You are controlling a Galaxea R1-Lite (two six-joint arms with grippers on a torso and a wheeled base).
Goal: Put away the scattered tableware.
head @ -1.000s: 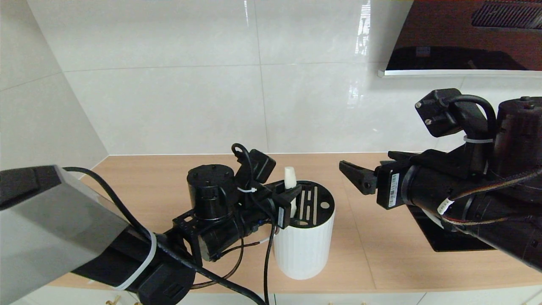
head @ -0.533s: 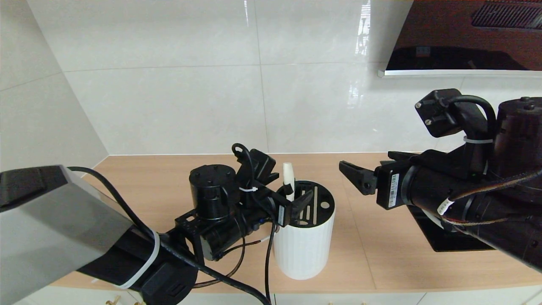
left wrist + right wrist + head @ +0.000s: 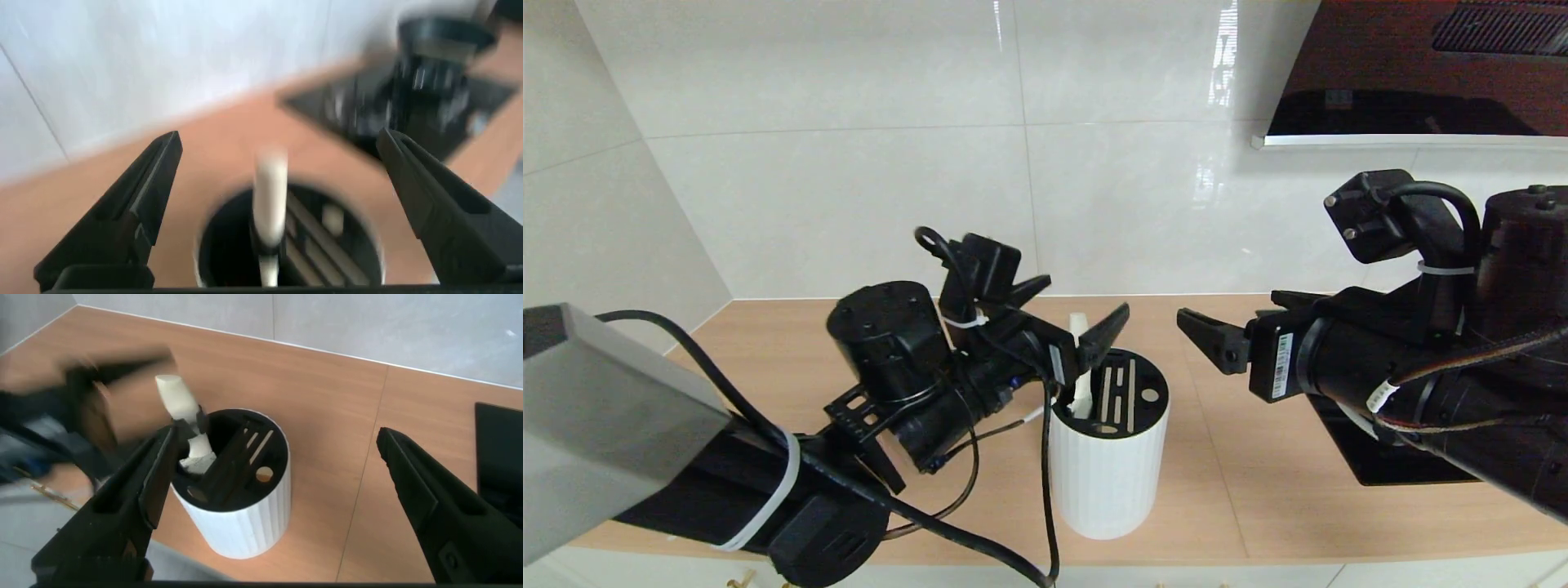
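kitchen tabletop (image 3: 1258, 490), seen from my head camera: the white ribbed utensil holder (image 3: 1107, 465) stands upright near the front edge of the light wooden surface, its black lid cut with narrow slots, a small round hole and one larger opening. a white-handled utensil (image 3: 1081, 385) stands in that larger opening, on the side of the holder nearest the left arm. its handle rises above the lid and leans slightly. i cannot tell what kind of utensil it is, as the working end is hidden inside the holder.

the left hand (image 3: 1086, 296) hangs just above the holder with its two fingers spread wide apart, gripping nothing. in the left wrist view the handle rises between the spread fingers, touching neither one.

the right hand (image 3: 1227, 304) hovers over the tabletop to the right of the holder, a little higher than the lid and clear of it. its fingers are also parted and it carries nothing. in the right wrist view the holder and the utensil lie between its fingers, farther off.

a black cooktop (image 3: 1347, 457) is set into the tabletop on the right, partly hidden under the right arm. a dark range hood (image 3: 1421, 65) hangs on the glossy white tiled wall (image 3: 849, 163) above it.
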